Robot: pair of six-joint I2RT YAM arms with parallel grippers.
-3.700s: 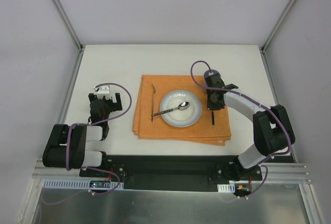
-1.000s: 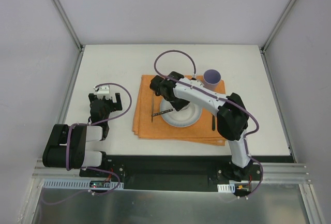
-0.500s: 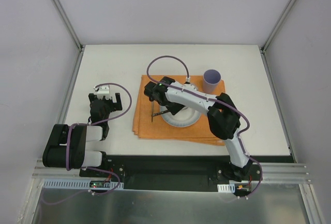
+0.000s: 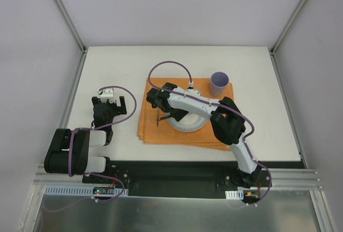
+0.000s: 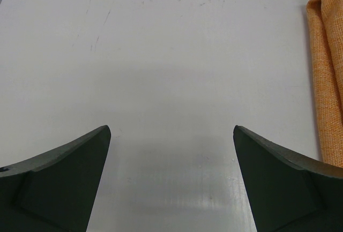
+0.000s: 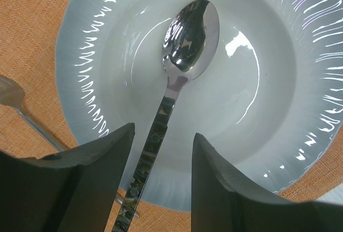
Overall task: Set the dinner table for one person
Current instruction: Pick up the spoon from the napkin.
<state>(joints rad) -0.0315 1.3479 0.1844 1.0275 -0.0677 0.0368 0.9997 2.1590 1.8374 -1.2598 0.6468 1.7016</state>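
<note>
This is a robotics lab test cell, not a home. A large flat white matte tabletop point(image 4: 107, 66) lies under the left gripper point(image 5: 171, 130) and right gripper point(image 6: 163, 133). Beyond them stand plain white panel walls point(image 4: 177, 7) on silver aluminium corner struts point(image 4: 64, 12). Behind them run exposed purple cables point(image 4: 169, 64), a black mounting plate point(image 4: 171, 170) and a brushed metal sheet point(image 4: 177, 213).

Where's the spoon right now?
The spoon lies in the white plate on the orange placemat; in the right wrist view its handle runs out over the rim between the open jaws of the right gripper.
</note>
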